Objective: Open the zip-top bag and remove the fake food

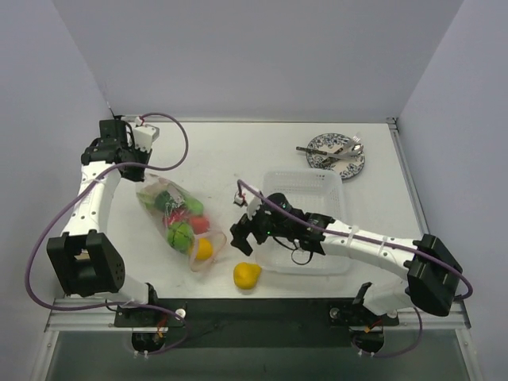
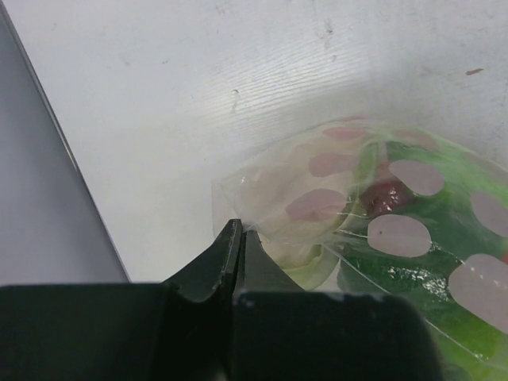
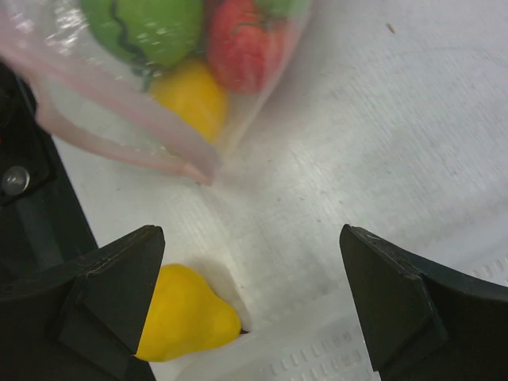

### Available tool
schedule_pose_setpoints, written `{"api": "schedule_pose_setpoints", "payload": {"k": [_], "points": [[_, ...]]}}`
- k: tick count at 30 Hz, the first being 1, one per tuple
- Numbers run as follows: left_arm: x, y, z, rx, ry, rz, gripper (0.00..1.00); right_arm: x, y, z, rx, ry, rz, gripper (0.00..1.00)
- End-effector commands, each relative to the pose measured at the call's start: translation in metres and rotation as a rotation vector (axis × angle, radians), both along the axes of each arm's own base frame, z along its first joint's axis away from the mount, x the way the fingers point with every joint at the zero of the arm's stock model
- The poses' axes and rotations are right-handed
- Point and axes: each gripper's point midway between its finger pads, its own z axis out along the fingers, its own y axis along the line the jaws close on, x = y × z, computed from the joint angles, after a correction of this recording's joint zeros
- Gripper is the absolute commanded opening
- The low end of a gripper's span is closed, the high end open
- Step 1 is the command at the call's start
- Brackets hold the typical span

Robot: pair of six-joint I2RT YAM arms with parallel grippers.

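Observation:
The zip-top bag [image 1: 176, 219] lies left of the table's middle, with green, red and yellow fake food inside and its pinkish mouth toward the near edge. A yellow fruit [image 1: 204, 249] sits at the mouth. A yellow pear [image 1: 247, 275] lies loose on the table beside the mouth. My left gripper [image 1: 140, 173] is shut on the bag's far corner [image 2: 242, 226]. My right gripper [image 1: 242, 235] is open and empty, hovering between the bag's mouth and the tray. In the right wrist view the pear [image 3: 186, 317] lies by the left finger and the zip strip [image 3: 119, 135] is ahead.
A white mesh tray [image 1: 305, 184] stands right of the bag, under my right arm; its rim shows in the right wrist view [image 3: 317, 361]. A blue-patterned plate [image 1: 325, 143] with cutlery sits at the back right. Walls close in the table on three sides.

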Motion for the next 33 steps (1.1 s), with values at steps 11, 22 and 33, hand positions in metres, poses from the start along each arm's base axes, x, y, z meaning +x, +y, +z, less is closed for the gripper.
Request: {"api": "schedule_pose_setpoints", "payload": {"k": [11, 22, 33], "points": [[0.004, 0.025, -0.027, 0.095, -0.038, 0.111, 0.00, -0.098, -0.004, -0.018, -0.173, -0.045, 0.404, 1.00], [-0.007, 0.014, -0.023, 0.067, -0.044, 0.095, 0.00, -0.120, -0.059, -0.027, -0.278, 0.063, 0.202, 1.00], [-0.007, 0.012, -0.019, 0.065, -0.063, 0.089, 0.00, -0.156, -0.088, -0.047, -0.290, 0.221, 0.171, 1.00]]}}
